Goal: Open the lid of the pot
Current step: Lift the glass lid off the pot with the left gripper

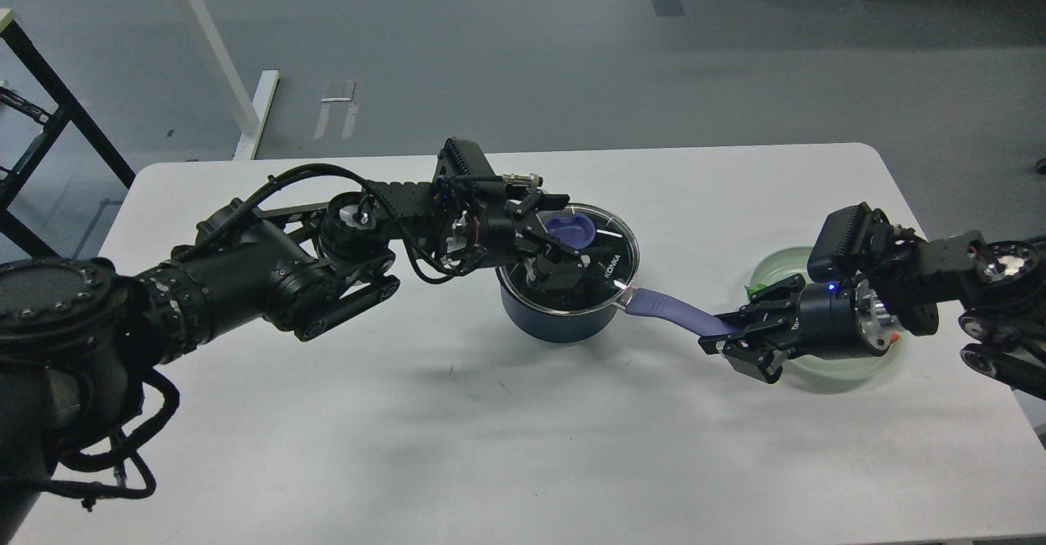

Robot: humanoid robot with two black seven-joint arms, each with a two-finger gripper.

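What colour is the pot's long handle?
Lavender-purple; the handle shows best in the head view.

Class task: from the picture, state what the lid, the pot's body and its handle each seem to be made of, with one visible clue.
Lid: probably clear glass with a steel rim; the pot's inside shows through, and the edge glints.
Pot body: likely coated metal; dark navy, smooth, faint sheen.
Handle: perhaps plastic or silicone; matte lavender, no glint.
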